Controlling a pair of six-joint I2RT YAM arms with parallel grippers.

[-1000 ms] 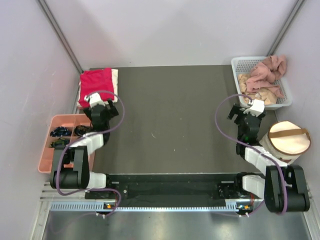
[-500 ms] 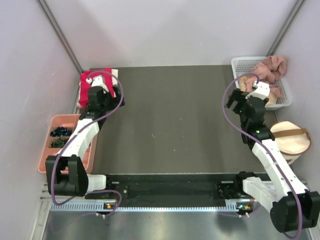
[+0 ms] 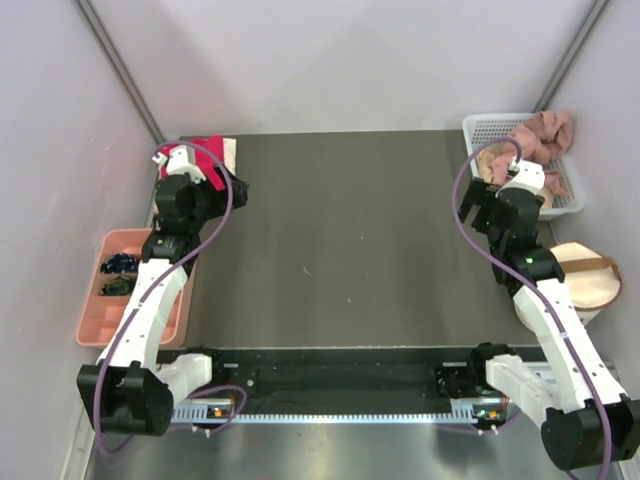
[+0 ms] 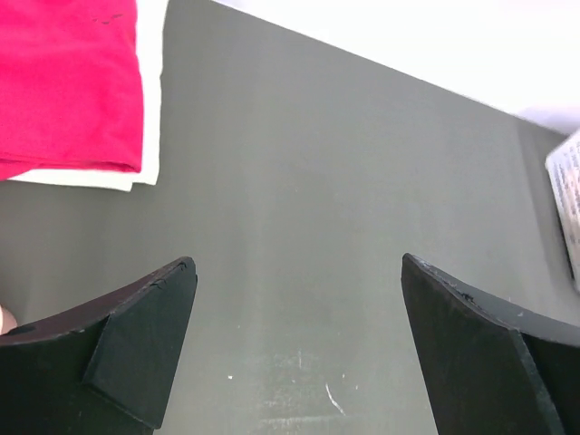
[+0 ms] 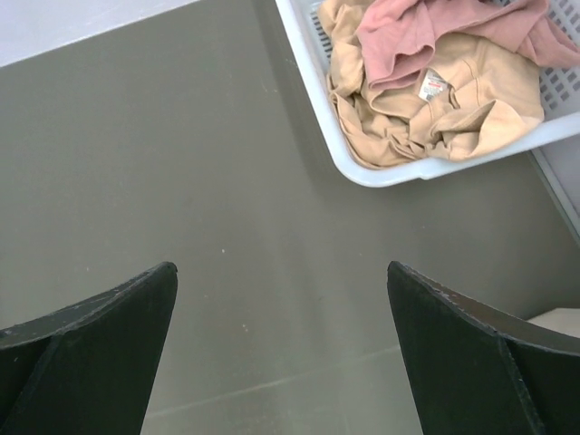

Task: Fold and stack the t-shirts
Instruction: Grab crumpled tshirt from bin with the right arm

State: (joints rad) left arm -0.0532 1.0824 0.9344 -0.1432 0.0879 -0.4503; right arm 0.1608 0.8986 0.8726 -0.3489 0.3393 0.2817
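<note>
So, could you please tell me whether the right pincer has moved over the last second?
Yes. In the top view the right pincer, jaws open, has travelled away from its base toward the white basket, which has stayed put.

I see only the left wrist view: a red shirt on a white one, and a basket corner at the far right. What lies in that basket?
Observer: In the white basket, a crumpled tan shirt with a dusty-pink shirt partly over it.
Operator: Does the right arm hold any of them?
Observer: No, the right gripper is empty, its fingers wide apart, short of the basket.
Operator: Anything else on that side?
Observer: A round cream bag with a brown strap, nearer the arm bases than the basket.
</note>
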